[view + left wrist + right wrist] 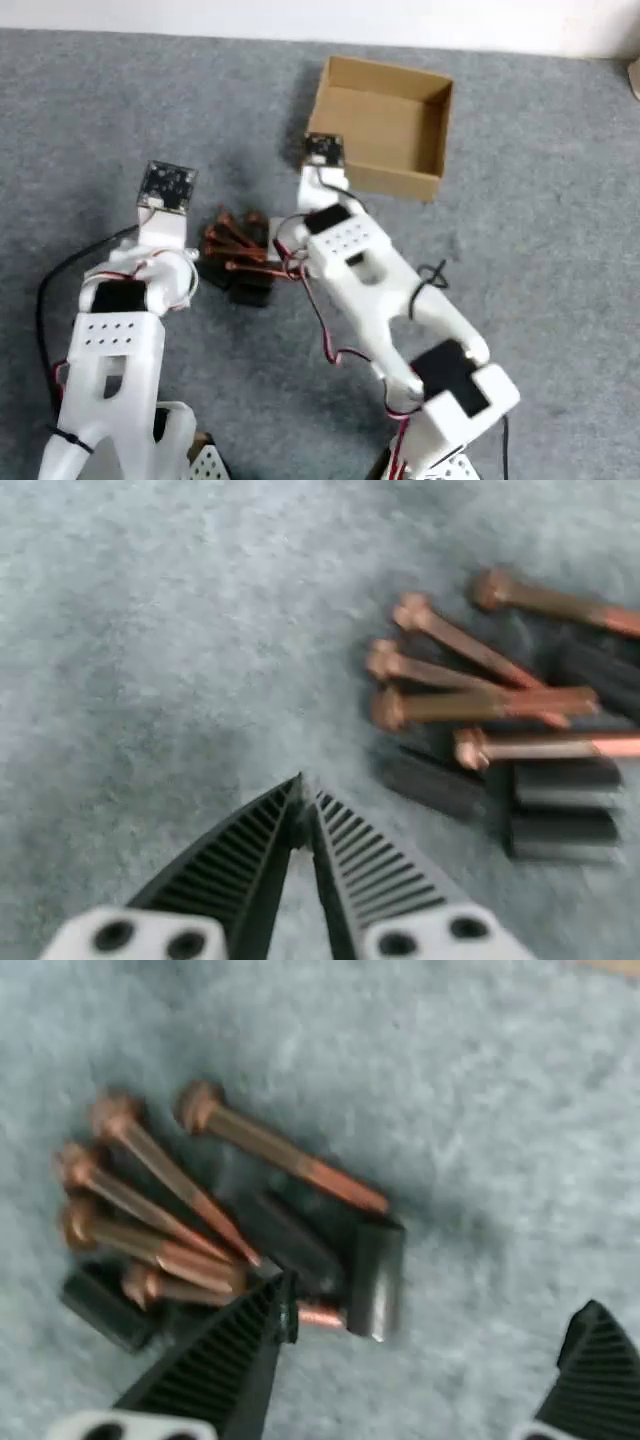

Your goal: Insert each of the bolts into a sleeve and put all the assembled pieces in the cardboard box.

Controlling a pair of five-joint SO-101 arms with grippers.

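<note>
Found the copper bolts (232,240) heaped at centre-left of the high view, shafts crossing one another, with the black sleeves (250,288) tangled under and just below them. Saw no bolt seated in a sleeve yet, and nothing inside the cardboard box (385,125) at upper centre, apart from the pile. Noted the left gripper (303,800) closed to a narrow point, tips meeting on nothing, poised over bare grey carpet (150,630) just beside the bolt heads. Noted the right gripper (437,1305) spread wide and empty above the pile, near one sleeve (375,1280) lying at the heap's edge.

Judged the bolts stiff, dense for their bulk, smooth and apt to roll or slip. Thought them best pinched across the mid-shaft, away from crossing neighbours. Judged the sleeves light and rigid, likely to skid when nudged. Thought them best gripped across the outer wall, leaving the open end free. Reckoned the outlying bolt (270,1150) the easiest first pick.
</note>
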